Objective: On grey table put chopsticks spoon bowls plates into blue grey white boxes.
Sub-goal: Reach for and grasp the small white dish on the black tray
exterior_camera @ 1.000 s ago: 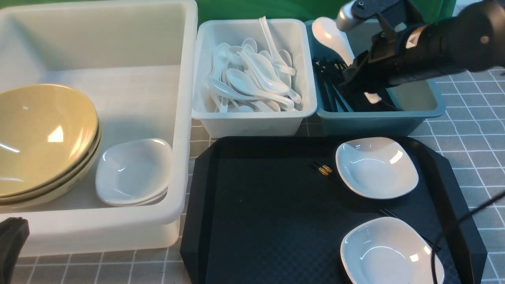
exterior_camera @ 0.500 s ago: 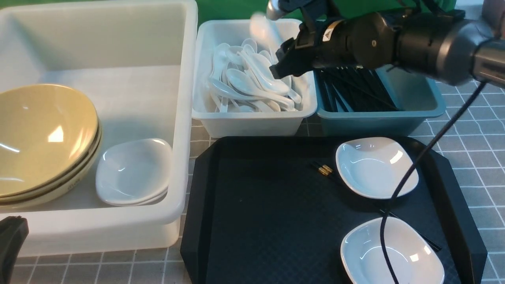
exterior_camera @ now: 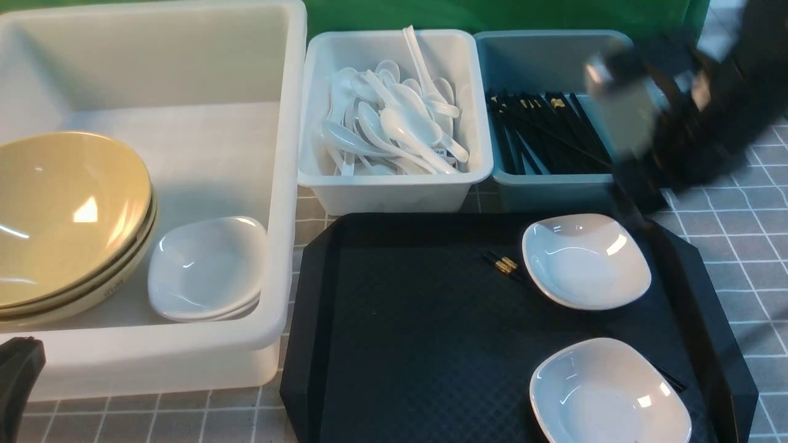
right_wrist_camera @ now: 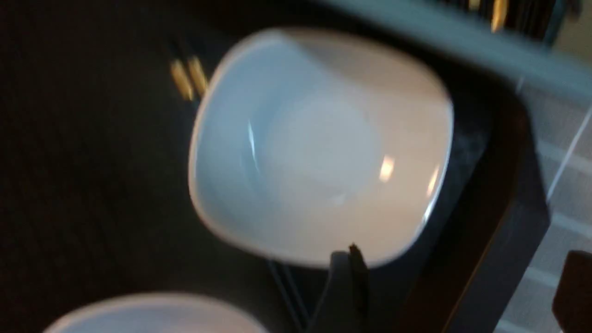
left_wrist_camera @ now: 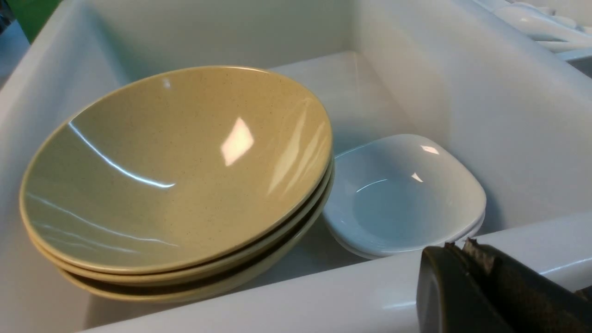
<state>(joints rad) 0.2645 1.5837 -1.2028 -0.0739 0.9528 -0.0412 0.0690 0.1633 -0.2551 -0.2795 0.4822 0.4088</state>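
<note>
My right gripper stands open and empty above the far plate on the black tray; its arm is a blur by the blue box. A second plate lies nearer. A pair of chopsticks runs under both plates. Spoons fill the grey-white box, and more chopsticks lie in the blue box. Three stacked bowls and plates sit in the white tub. My left gripper is shut and empty at the tub's near rim.
The grey table shows to the right of the tray and along the front edge. Two boxes stand side by side behind the tray and the white tub to its left, with a green backdrop beyond them.
My right gripper carried a spoon from over the blue box to the grey-white box and opened. The spoon now lies among the others. The arm swung back right toward the tray.
</note>
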